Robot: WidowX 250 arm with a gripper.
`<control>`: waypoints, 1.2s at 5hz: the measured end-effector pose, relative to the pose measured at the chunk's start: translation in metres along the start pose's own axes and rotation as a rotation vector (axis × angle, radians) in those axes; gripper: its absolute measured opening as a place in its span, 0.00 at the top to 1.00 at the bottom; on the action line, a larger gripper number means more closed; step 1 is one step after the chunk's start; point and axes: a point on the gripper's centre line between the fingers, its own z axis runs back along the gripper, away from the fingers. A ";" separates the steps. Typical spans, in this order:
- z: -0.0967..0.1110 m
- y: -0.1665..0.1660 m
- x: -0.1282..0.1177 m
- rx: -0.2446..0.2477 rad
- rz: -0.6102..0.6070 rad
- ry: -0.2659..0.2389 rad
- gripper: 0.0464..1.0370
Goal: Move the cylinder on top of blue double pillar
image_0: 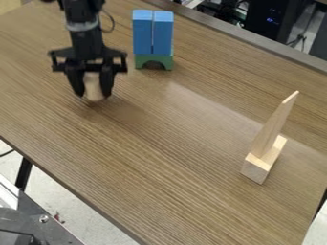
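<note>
Lower left: grey metal plate (28, 221) with a round screw head, below the level of the table (172, 158). Dark table leg (24, 174) next to it, pale floor (60, 206) around.

Upper left: black arm (83, 28) in from the top edge, a thin dark cable looped at its right side. Gripper (94, 94) pointing down over the table's far left part, closed on a pale cylinder (94, 85), one finger to each side. Cylinder upright between them, lower end showing just past the fingertips. Cannot tell if its base touches the tabletop. Soft shadow on the wood to its right.

Next right, well apart from the cylinder: two blue pillars (142, 32), upright, side by side, narrow gap between. Both stand on a green arch block (140, 61), its opening at the bottom. Top ends of the pillars bare.

Far right, nearer the camera: pale wooden block (256, 168) on the table, a long pointed wooden piece (273, 125) rising from it, tip up and rightward. Behind the table's far edge, black equipment (271, 16) with small blue lights.
</note>
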 end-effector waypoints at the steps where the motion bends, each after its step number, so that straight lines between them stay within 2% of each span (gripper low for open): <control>1: 0.042 -0.013 0.019 -0.033 0.009 -0.029 0.49; 2: 0.078 -0.024 0.038 -0.065 0.034 -0.080 0.49; 3: 0.094 -0.033 0.049 -0.036 0.038 -0.132 0.49; 4: 0.098 -0.045 0.054 -0.023 0.015 -0.152 0.49; 6: 0.093 -0.065 0.051 -0.017 -0.032 -0.150 0.49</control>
